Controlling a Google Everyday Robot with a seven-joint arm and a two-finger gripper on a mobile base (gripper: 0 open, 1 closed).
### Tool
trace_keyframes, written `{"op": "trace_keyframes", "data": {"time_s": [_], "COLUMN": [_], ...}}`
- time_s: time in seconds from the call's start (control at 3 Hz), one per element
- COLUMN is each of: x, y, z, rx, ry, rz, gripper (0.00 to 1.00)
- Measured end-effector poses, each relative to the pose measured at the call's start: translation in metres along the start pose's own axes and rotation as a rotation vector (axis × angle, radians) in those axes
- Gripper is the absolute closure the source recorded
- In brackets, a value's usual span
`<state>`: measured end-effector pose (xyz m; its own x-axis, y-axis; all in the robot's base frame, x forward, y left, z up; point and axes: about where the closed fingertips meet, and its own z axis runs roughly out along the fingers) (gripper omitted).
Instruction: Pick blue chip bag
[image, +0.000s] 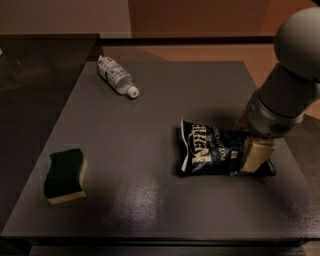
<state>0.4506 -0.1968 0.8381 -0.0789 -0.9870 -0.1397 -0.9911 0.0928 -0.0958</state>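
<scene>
The blue chip bag (212, 152) is seen lying flat on the counter (150, 215). Its right end is directly under the hand (256, 159), and the rest of it stretches away to the left of the hand. The hand is lowered onto, or just above, that end of the bag. It is partly open and closing, but whether the bag is already pinched cannot be told from this view.

The bag is judged to be light, thin and crinkly, with a slick film that could slip out of a weak pinch. It is soft and is expected to crumple and sag if lifted by one end. Its contents are probably brittle, so a hard squeeze through the middle is best avoided. A hold is best taken on the end seam or a raised fold beneath the hand, where the film is likely doubled and little is inside.

The bag appears closed, and nothing of its contents is shown. A clear plastic bottle (117, 76) is lying on its side, far to the left of the hand and beyond it, with a white cap on. Whether anything is in it cannot be told. A green-and-yellow sponge (64, 175) is lying far to the left of the hand, nearer the front edge, well apart from the bag.
</scene>
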Motion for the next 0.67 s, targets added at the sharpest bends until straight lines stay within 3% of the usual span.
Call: {"op": "trace_keyframes", "data": {"time_s": [0.67], "x": [-0.018], "y": [-0.009], "z": [-0.025], "rx": [0.036], "ry": [-0.052], "rz": [-0.008], "gripper": [0.88]}}
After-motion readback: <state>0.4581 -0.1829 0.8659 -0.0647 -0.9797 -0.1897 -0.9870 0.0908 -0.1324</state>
